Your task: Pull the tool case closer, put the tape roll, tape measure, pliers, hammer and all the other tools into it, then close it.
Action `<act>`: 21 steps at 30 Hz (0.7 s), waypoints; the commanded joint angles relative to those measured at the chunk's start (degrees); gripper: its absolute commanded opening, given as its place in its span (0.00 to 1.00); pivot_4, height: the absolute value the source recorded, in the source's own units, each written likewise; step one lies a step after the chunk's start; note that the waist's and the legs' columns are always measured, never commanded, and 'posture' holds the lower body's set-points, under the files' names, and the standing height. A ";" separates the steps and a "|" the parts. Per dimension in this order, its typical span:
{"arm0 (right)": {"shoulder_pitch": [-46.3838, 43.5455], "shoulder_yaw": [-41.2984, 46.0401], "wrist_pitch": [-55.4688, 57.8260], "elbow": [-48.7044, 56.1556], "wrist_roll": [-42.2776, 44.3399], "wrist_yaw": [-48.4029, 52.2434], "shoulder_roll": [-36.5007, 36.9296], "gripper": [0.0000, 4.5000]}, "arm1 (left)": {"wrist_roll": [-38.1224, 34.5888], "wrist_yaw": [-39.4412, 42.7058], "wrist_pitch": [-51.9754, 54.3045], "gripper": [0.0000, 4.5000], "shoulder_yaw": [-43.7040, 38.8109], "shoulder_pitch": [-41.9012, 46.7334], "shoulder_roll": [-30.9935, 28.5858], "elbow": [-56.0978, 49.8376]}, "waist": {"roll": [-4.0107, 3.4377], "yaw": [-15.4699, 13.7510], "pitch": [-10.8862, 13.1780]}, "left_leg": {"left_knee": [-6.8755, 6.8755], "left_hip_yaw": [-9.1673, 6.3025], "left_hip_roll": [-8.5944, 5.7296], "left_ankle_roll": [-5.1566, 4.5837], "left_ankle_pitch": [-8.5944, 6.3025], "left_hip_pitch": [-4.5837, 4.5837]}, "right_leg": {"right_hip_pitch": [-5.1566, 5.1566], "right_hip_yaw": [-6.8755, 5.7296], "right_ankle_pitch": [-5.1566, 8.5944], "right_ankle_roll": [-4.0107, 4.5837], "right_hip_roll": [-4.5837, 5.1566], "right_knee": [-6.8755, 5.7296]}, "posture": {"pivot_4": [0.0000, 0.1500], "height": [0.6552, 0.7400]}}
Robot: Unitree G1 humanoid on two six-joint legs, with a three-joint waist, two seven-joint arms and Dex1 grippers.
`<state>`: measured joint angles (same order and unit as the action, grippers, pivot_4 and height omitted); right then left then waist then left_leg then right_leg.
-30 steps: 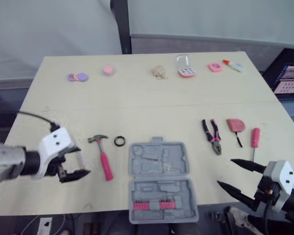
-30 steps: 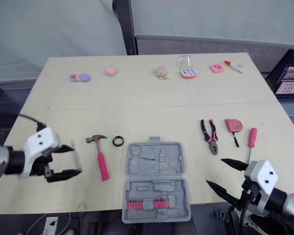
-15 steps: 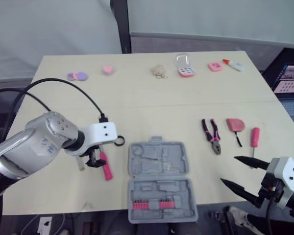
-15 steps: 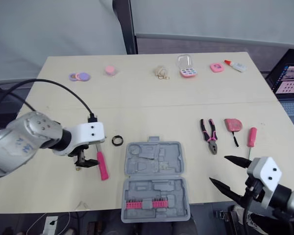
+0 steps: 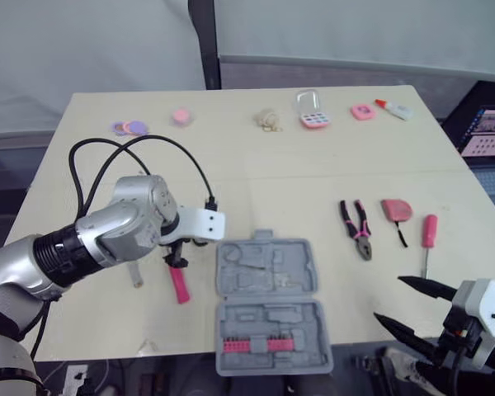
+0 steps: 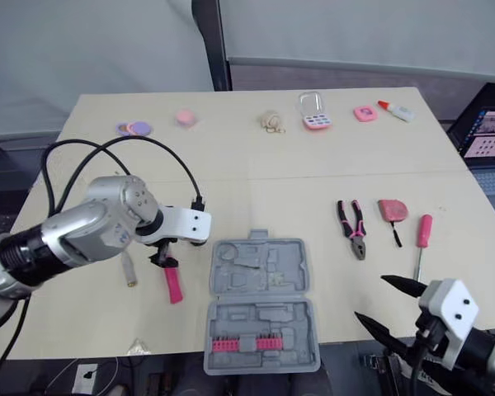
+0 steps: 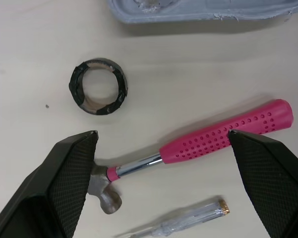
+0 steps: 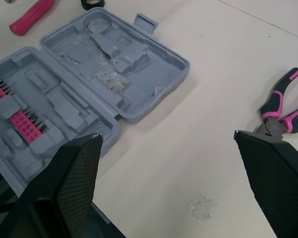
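Pink bits [image 5: 254, 344] are seated in the opened tool case [image 5: 268, 272], while the left gripper [image 7: 162, 135] and right gripper [image 8: 167, 135] are held spread.

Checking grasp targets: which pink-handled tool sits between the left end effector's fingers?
None yet: the hammer lies below the open left end effector; pliers and screwdriver lie right of the tool case.

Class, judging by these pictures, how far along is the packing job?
Done: case lies open at the near edge of the table. In hand: nothing; left gripper, open, is above the hammer. Left: tape roll, hammer, pliers, tape measure, screwdriver lie outside; case needs closing.
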<state>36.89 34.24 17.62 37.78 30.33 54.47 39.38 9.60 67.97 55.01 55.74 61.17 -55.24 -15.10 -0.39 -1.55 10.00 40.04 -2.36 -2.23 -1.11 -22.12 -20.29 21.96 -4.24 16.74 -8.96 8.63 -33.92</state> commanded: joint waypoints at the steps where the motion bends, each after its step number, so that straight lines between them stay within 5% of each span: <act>1: 0.65 1.86 -0.24 2.21 0.27 -1.32 -0.68 0.99 | 4.62 0.18 -3.36 1.00 0.53 -0.56 3.00 3.94 | -0.02 -0.13 -0.01 | 0.01 0.00 0.00 0.00 0.00 0.01 | -0.01 0.00 0.00 0.00 0.01 -0.01 | 1.00 1.00; 21: 1.52 3.61 0.35 3.33 1.08 -2.33 -1.06 0.99 | 13.15 0.35 -13.75 1.00 -4.22 -5.04 14.92 21.78 | -0.02 -0.09 -0.01 | 0.05 -0.01 0.00 -0.01 0.00 -0.02 | 0.03 0.00 -0.01 -0.01 0.01 -0.08 | 1.00 1.00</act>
<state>37.80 36.30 17.99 39.10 30.45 52.76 38.77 21.29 67.92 41.95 53.47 56.39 -40.38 6.40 -0.40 -1.64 9.99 40.09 -2.36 -2.23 -1.12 -22.12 -20.31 21.99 -4.24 16.73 -8.97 8.64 -34.01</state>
